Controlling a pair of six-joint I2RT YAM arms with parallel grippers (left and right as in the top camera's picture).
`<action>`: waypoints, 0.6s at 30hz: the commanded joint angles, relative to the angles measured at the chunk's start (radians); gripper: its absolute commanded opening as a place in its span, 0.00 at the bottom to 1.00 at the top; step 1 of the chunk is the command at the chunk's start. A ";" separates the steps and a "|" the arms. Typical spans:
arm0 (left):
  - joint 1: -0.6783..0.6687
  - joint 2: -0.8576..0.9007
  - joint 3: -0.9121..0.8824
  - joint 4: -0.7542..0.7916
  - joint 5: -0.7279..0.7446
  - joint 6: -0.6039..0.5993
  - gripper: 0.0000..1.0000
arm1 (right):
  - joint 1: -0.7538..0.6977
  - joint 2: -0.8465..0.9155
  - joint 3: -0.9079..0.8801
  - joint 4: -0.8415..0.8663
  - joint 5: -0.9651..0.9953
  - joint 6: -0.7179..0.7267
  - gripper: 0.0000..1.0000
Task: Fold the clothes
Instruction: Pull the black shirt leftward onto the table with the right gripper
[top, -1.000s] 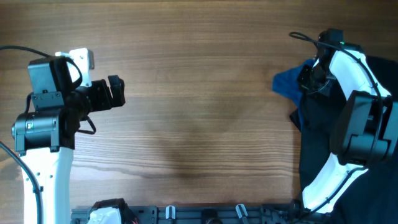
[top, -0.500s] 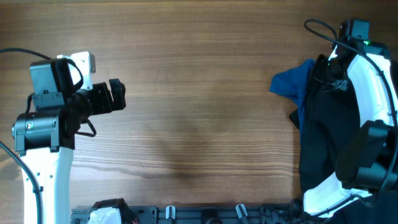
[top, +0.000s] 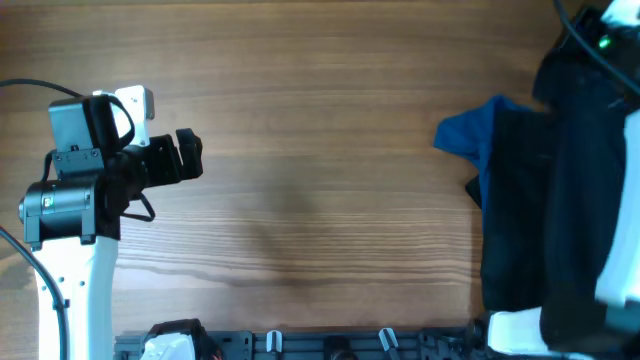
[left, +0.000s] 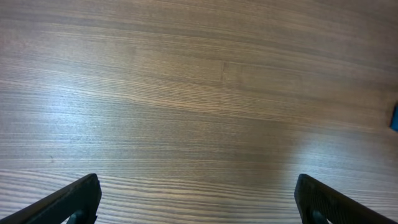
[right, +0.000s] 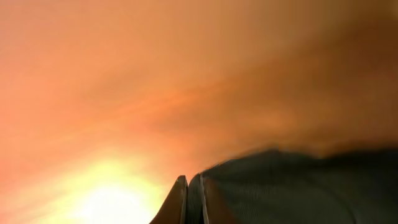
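The likeliest trouble, as I judge it, is waiting across the bare brown wooden table (top: 320, 110) from the left pincer (top: 192, 153). There the crumpled blue cloth (top: 465, 135) is lying just beside, and seemingly touching, the black soft fabric garment (top: 515, 220), so a pull on the black one may be dragging the blue one along or tangling the two. The right pincer (right: 189, 200) also seems to be gripping only a thin edge of fabric, so the weight of the hanging cloth may be working it loose, or the garment may be bunching rather than spreading flat for a fold. The left pincer is standing with its jaws as wide as they go, holding nothing and touching nothing, hovering over bare wood with both cloths well apart from it, off ahead of its fingertips. The right pincer is not showing plainly from overhead. In its own wrist view its fingertips are pressing fully together, with dark fabric running off from them to the right, so I am judging it to be pinching the black garment, a broad fold of which is hanging below it while the rest is lying heaped on the table beneath; the blurred orange behind is telling nothing more
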 joint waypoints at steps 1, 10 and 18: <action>-0.003 -0.003 0.025 0.000 0.011 -0.059 1.00 | 0.119 -0.053 0.057 0.048 -0.303 0.063 0.04; 0.045 -0.122 0.056 0.001 -0.301 -0.256 1.00 | 0.847 0.013 0.055 0.018 -0.166 0.067 0.04; 0.106 -0.240 0.151 0.000 -0.344 -0.252 1.00 | 0.999 0.058 0.063 0.002 0.260 0.110 0.76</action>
